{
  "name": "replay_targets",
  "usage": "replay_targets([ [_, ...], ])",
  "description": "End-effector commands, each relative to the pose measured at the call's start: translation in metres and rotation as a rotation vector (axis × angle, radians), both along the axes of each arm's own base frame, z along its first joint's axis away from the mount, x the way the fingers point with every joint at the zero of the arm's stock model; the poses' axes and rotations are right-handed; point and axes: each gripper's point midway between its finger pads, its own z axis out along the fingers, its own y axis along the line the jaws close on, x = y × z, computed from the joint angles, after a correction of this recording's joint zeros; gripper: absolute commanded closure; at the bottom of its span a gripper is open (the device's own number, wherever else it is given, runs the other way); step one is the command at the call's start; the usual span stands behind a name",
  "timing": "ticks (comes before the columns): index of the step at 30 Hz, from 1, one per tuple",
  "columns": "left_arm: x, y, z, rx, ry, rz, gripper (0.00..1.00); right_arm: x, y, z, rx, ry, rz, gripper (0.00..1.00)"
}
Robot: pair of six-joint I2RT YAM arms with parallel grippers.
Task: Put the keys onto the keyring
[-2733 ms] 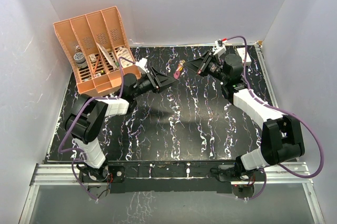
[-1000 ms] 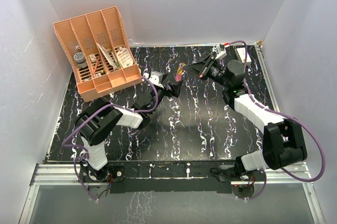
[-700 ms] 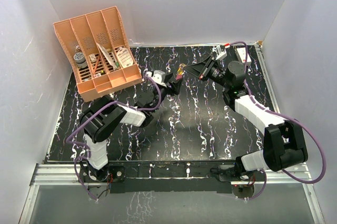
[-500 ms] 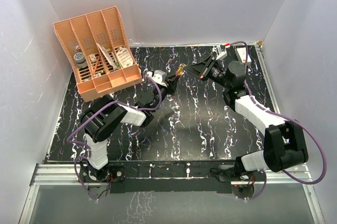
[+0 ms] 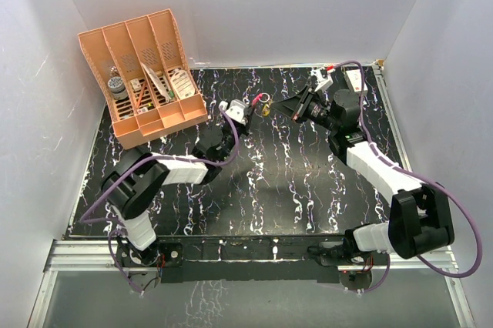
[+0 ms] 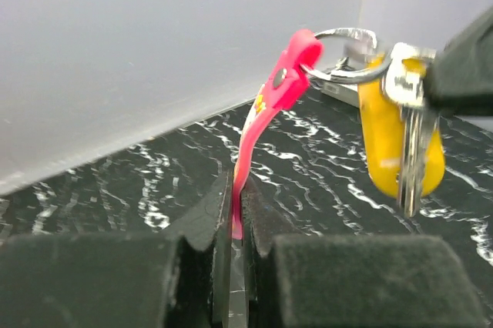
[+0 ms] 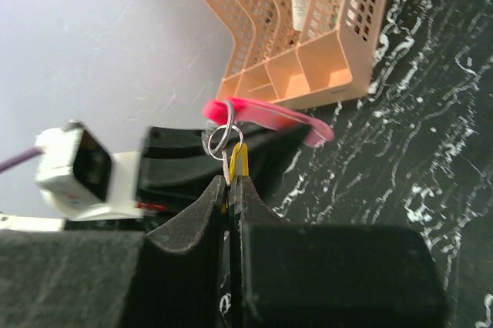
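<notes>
1. Orange desk organizer [image 5: 158,118]: stands at the far left corner of the table [image 5: 293,189]. It plays no part in this step.

2. Left hand [image 6: 237,228]: shut tight on the lower end of the keyring [image 6: 258,124]. The jaws pinch the flat pink strap, which rises from them with the ring [image 6: 339,79] at its top.

3. Keyring location: held in the air over the far middle of the table, between the two hands.

4. Key [image 6: 400,139]: has a bare silver head and a silver blade. It hangs just beside the ring and touches it at the head. The ring appears to pass through the head hole, but the views do not confirm full seating.

5. Right hand [image 7: 229,189]: shut on the key, with the jaws clamping its head end from the right.

6. Handling judgement:
- The strap is soft and light and will bend under side load. Grip it close to the ring for stiffness.
- The ring is stiff, springy and slippery.
- The key is small, rigid and smooth. Hold it by the flat faces, leaving the head hole free.
</notes>
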Motion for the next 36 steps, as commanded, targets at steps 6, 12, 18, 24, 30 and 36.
replay_targets([
  [6,-0.002,0.028,0.06,0.351,-0.151,0.103,1.0,0.002,-0.018,-0.009,-0.209,-0.06,-0.086,0.65],
  [12,0.0,0.026,0.076,0.447,-0.15,0.089,1.0,0.006,-0.035,-0.012,-0.253,-0.066,-0.199,0.33],
  [18,-0.001,0.033,0.09,0.467,-0.143,0.112,1.0,0.01,-0.051,-0.028,-0.312,-0.035,-0.283,0.31],
  [24,0.0,0.038,0.098,0.474,-0.144,0.135,1.0,0.012,-0.073,-0.041,-0.386,-0.013,-0.392,0.28],
  [30,0.001,0.037,0.098,0.479,-0.141,0.136,1.0,0.011,-0.076,-0.042,-0.404,-0.014,-0.404,0.27],
  [36,0.002,0.039,0.098,0.481,-0.136,0.145,1.0,0.011,-0.082,-0.044,-0.427,-0.011,-0.43,0.22],
])
